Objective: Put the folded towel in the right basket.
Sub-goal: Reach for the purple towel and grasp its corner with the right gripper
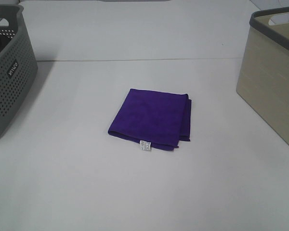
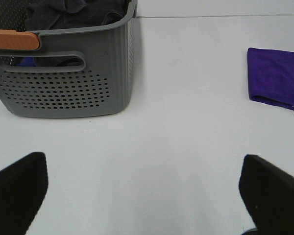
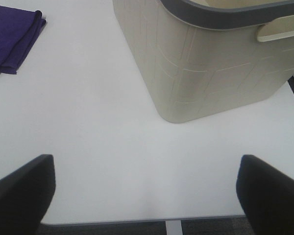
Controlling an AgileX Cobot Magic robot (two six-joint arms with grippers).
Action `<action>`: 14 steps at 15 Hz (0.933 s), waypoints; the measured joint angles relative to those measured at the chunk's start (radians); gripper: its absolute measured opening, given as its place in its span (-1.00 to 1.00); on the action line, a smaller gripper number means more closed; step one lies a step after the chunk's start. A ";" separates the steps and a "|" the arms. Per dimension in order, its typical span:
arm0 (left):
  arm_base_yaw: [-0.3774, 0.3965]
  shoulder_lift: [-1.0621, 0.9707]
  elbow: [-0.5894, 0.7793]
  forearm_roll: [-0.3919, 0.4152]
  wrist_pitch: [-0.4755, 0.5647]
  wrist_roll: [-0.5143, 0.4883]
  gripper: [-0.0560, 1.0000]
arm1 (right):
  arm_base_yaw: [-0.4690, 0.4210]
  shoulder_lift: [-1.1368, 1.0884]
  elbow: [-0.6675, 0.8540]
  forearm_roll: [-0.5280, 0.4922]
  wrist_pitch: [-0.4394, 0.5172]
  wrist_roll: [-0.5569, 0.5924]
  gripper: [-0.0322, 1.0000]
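Your towel [image 1: 151, 117] lies flat near the middle of the table [image 1: 135, 197] in the high view. It is purple and folded into a rough square. Its layered edges show along its 3 o'clock side, and a small white tag [image 1: 145, 145] pokes out at its 6 o'clock edge. Nothing touches it.

The right basket [image 1: 272, 72], beige with a grey rim, stands at about 2 o'clock from the towel and well apart from it. The left basket [image 1: 9, 72], grey and perforated, stands at about 10 o'clock, also well apart. The left wrist view shows dark cloth [image 2: 73, 12] heaped inside it.

Your left gripper [image 2: 144, 196] hangs above bare table with its jaws spread wide and nothing between them. Its black fingers [image 2: 19, 188] frame the left basket and one corner of the towel.

Your right gripper [image 3: 147, 196] is spread just as wide and is also empty. Its fingers [image 3: 269, 193] sit above bare table by the table's edge, with the right basket near and the towel's folded side farther off.
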 joint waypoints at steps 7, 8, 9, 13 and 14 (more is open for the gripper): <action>0.000 0.000 0.000 0.000 0.000 0.000 0.98 | 0.000 0.090 -0.046 -0.012 -0.008 0.011 0.94; 0.000 0.000 0.000 0.000 0.000 0.000 0.98 | 0.000 0.212 -0.122 -0.014 -0.010 0.028 0.94; 0.000 0.000 0.000 0.000 0.000 0.000 0.98 | 0.000 0.340 -0.208 -0.014 -0.009 0.030 0.94; 0.000 0.000 0.000 0.000 0.000 0.000 0.98 | 0.000 0.758 -0.522 0.007 0.075 0.033 0.94; 0.000 0.000 0.000 0.000 0.000 0.000 0.98 | 0.000 0.923 -0.627 0.085 0.102 0.033 0.94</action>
